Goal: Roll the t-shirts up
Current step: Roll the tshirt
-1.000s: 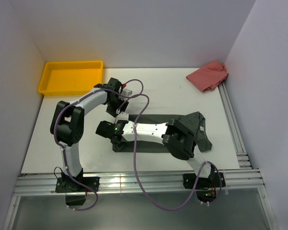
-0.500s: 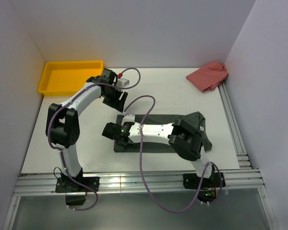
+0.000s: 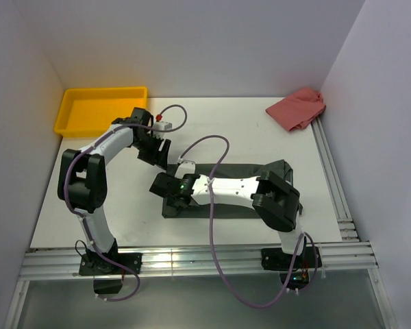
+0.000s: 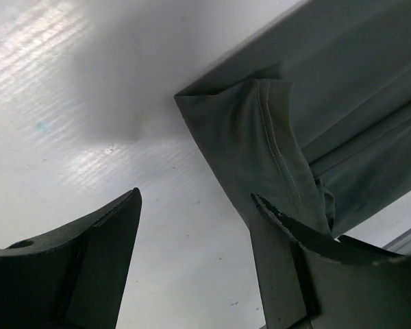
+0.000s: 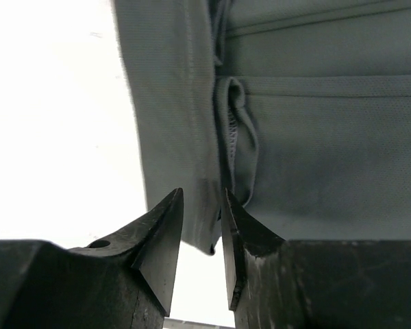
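Now, the charcoal t-shirt [image 3: 219, 210] lies folded in a long strip on the desk [image 3: 226, 123]; left tool [image 4: 195, 194] hangs wide open over its far left corner, right tool [image 5: 202, 193] at its left hem, jaws narrowly parted, pinching nothing

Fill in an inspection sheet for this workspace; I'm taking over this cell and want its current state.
Surface: white table, no spills seen.
Job's things: dark grey t-shirt folded into a long strip, lying flat, no roll seen.
Clutter: yellow tray far left; red cloth bunched far right.
Grippers: left gripper open, holding nothing, by the strip's far left corner; right gripper at the strip's left end, jaws narrowly apart, grip unclear.
Cables: purple cable crosses the shirt.
Surroundings: white walls; metal rails along the near edge.
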Robot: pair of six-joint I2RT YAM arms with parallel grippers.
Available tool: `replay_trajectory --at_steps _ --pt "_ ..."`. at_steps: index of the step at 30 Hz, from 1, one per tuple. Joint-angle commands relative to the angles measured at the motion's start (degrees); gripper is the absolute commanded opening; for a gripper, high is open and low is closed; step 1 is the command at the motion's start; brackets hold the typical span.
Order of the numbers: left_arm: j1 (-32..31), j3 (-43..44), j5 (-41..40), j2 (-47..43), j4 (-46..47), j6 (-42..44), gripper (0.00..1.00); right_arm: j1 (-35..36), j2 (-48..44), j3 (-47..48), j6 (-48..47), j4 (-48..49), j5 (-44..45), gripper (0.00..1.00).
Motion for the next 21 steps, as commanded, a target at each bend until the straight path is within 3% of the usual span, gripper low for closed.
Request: replay_trajectory --at_steps 1,21 --pt "0.44 -0.68 4.44 -0.99 2.78 0.54 0.69 0.08 -5.55 -0.65 -0.19 1.90 0.73 0.36" --pt "1.40 -2.35 13.24 6.14 6.21 -1.40 0.66 1.22 -4.67 -10.85 2.27 7.79 -3.84 0.32"
